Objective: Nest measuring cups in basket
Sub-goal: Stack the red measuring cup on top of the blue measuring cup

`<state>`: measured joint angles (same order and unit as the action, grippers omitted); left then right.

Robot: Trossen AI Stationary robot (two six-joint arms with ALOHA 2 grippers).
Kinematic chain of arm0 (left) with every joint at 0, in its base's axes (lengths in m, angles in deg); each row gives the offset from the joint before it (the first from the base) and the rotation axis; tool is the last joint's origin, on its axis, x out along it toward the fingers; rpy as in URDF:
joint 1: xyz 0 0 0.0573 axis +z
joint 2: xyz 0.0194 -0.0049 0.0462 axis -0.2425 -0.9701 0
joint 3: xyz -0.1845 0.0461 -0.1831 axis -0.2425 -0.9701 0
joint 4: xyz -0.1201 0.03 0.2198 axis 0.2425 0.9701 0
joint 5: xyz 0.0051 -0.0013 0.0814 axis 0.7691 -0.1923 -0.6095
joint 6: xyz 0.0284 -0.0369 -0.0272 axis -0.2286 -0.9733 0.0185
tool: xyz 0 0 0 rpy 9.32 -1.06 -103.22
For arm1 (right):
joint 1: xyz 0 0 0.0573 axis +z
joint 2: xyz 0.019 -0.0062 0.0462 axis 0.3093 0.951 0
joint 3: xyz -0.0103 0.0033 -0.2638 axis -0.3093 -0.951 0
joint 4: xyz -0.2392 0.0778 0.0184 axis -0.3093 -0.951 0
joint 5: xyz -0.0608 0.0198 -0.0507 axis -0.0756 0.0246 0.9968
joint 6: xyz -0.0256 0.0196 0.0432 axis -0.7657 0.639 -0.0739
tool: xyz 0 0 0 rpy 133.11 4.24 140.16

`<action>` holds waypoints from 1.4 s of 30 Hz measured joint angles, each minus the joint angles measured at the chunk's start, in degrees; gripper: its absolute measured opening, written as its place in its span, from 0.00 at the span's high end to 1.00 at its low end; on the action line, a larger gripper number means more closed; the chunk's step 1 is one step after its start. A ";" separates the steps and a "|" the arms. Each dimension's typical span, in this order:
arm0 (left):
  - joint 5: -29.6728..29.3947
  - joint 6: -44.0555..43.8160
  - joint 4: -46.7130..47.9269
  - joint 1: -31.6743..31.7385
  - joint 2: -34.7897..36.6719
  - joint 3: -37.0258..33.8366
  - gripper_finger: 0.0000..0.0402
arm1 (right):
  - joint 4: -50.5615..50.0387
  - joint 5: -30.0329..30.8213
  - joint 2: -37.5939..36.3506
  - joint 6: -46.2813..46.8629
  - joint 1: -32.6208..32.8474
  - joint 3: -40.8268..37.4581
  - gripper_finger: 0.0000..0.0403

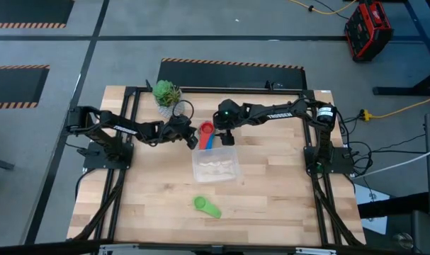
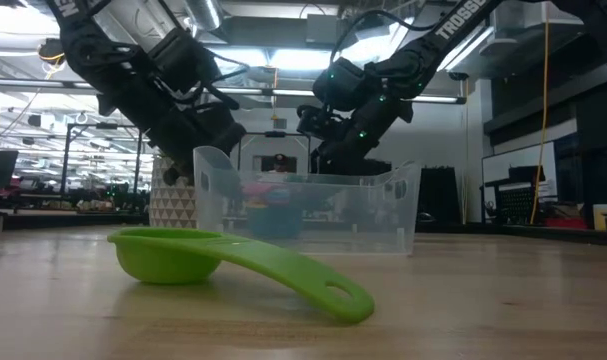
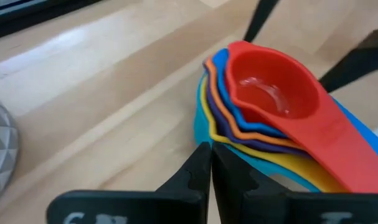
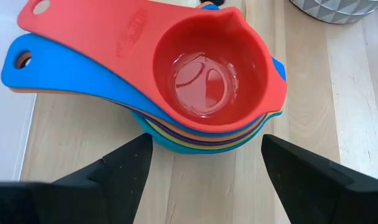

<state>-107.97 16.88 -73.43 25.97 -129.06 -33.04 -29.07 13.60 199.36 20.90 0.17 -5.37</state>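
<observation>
Nested stack of measuring cups (image 4: 207, 93) resting on the desk (image 1: 271, 191), just outside the basket (image 1: 215, 164) at its 11 o'clock corner in the high view, handles trailing toward the basket rim. Red cup (image 3: 273, 87) uppermost, then blue, with purple, orange, yellow and light-blue rims showing beneath. Likely light, rigid moulded plastic with a glossy, slippery finish; not fragile, but prone to unstacking if tipped. Best held across the bowl walls low on the stack, or by pinching the overlapped flat handles, so that all layers lift together. Lone green cup (image 1: 207, 206) lying apart at 6 o'clock of the basket, bowl upright, handle sloping down to the wood; judged easiest taken by the handle. Basket clear, rounded at the corners, apparently holding no cup.

Right end effector (image 4: 207, 168) poised over the stack, fingers spread wide either side of the bowls, touching nothing. Left end effector (image 3: 210, 180) at 9 o'clock of the stack, fingers pressed together, empty, tips just beside the lowest rim. Potted plant (image 1: 166, 93) near 11 o'clock of the stack.
</observation>
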 joint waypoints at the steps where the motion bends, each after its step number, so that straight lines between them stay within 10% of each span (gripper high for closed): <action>1: 0.11 0.00 -0.02 0.41 0.00 0.00 0.98 | -0.02 0.00 0.00 0.00 0.00 0.00 0.24; 42: 8.48 -9.73 3.37 -6.18 -1.66 0.02 1.00 | -4.12 0.10 -0.03 -4.40 -8.26 3.34 0.24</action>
<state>-99.49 7.16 -70.05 19.79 -130.73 -33.02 -33.18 13.70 199.32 16.50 -8.09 -2.03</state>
